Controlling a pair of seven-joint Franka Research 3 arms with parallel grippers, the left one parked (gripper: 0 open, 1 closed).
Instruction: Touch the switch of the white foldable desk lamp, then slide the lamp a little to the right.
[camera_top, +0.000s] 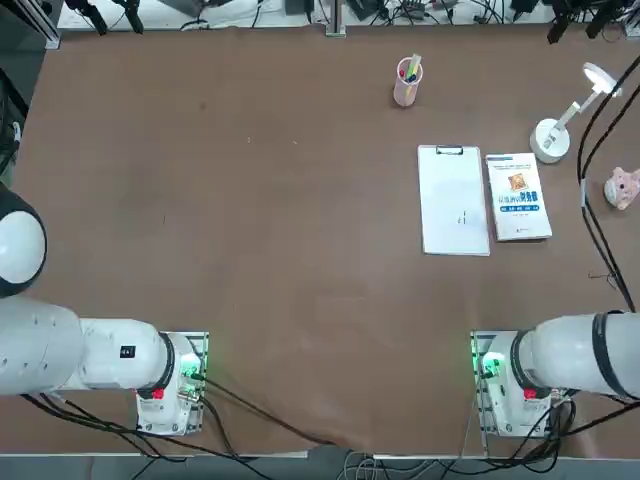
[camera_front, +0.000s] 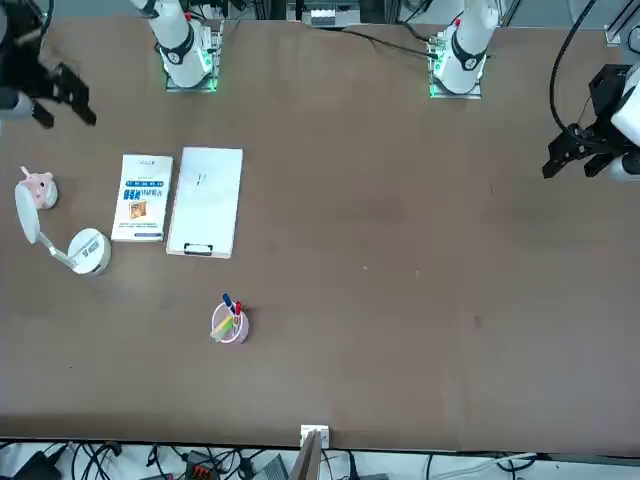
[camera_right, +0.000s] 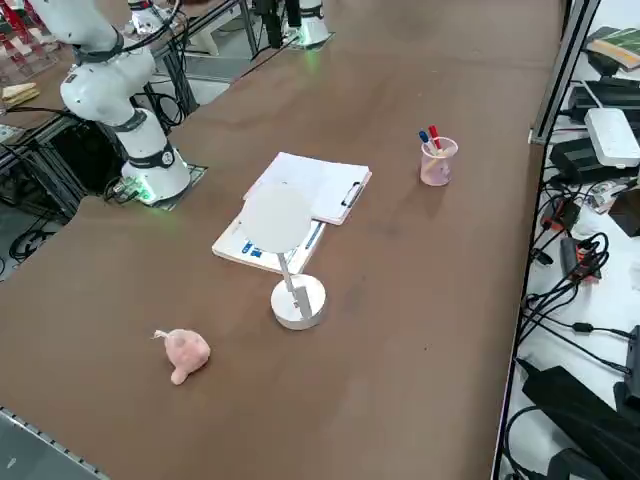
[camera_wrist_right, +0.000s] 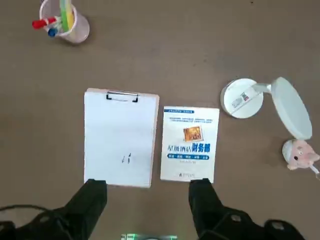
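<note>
The lamp (camera_top: 552, 139) stands at the table's far right, just beyond the book (camera_top: 517, 196), near a pink toy (camera_top: 623, 186). Judged light and top-heavy; push low, at the disc base. Right gripper (camera_wrist_right: 148, 197) hangs high above, fingers apart, empty.

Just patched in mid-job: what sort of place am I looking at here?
Most likely a robotics lab bench dressed as a desk. On the brown table sit a white foldable desk lamp, a clipboard and a book; cables crowd its edge. The right hand hangs open above the clipboard and book.
</note>
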